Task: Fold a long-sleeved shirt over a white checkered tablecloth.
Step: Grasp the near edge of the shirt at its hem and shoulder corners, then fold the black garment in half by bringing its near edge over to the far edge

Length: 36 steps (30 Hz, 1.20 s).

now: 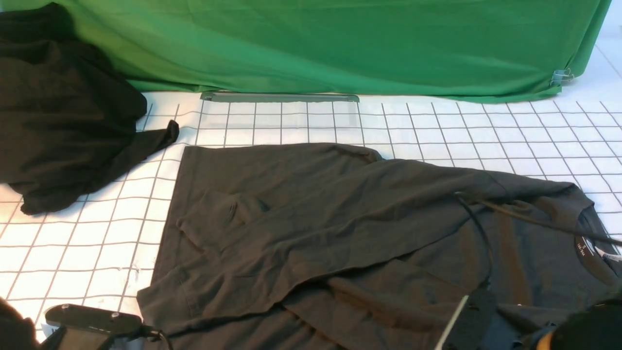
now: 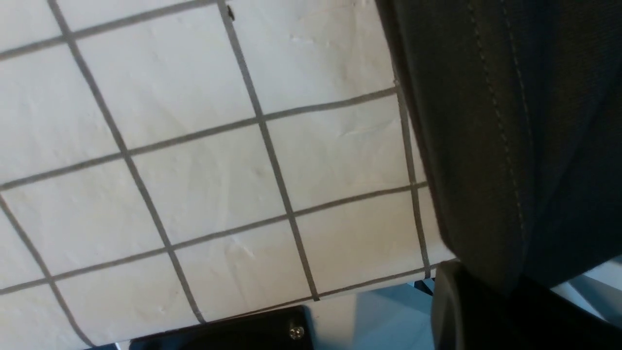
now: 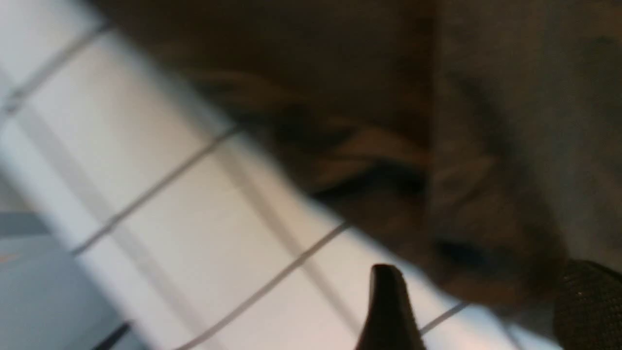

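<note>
The shirt point(image 1: 316, 218) lies left-to-right on the tablecloth point(image 1: 486, 131), collar point(image 1: 590, 243) nearest the right gripper point(image 3: 486, 301), fingers spread, hem point(image 1: 165, 233) nearest the left gripper point(image 1: 92, 318), whose fingers are closed.

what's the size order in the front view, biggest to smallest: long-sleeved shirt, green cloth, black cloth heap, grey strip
1. long-sleeved shirt
2. green cloth: it lies farther back and is cut off by the frame, so its place against the shirt is unsure
3. black cloth heap
4. grey strip
</note>
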Tool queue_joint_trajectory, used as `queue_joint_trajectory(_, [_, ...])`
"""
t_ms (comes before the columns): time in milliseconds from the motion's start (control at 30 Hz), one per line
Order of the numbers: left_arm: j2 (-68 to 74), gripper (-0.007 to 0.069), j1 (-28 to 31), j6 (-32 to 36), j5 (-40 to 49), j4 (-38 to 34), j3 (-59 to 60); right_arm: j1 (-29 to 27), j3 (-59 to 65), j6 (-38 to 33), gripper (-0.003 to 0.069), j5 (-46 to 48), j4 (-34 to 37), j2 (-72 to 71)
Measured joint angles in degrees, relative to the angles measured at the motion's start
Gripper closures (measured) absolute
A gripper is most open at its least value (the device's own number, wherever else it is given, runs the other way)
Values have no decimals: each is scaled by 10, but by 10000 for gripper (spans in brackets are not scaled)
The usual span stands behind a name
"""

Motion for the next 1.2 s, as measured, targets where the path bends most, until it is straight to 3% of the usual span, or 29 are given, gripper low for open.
queue_joint_trajectory(133, [0,603,0,0,0,1,0,0,0,14,246,-24,-16,46])
queue_joint_trajectory(233, [0,603,0,0,1,1,0,0,-5,21,346,-25,-28,65])
queue_joint_trajectory(267, [0,603,0,0,6,1,0,0,-8,27,461,-18,-37,68])
queue_joint_trajectory(333, [-4,603,0,0,24,-1,0,0,-10,35,582,-4,-40,66])
queue_joint_trajectory(400, [-18,603,0,0,39,-4,0,0,-9,41,626,31,-27,54])
queue_joint_trajectory(600, [-89,603,0,-28,59,-1,-31,0,-5,42,635,115,-17,-28])
queue_joint_trajectory(833, [-89,603,19,-56,65,76,-129,0,-42,41,638,153,-46,-92])
queue_joint_trajectory(1000, [-9,603,110,-15,48,96,-206,-30,-125,34,638,159,-77,-74])
queue_joint_trajectory(1200, [137,603,259,106,-36,-2,-318,-139,-268,-42,638,155,-70,22])
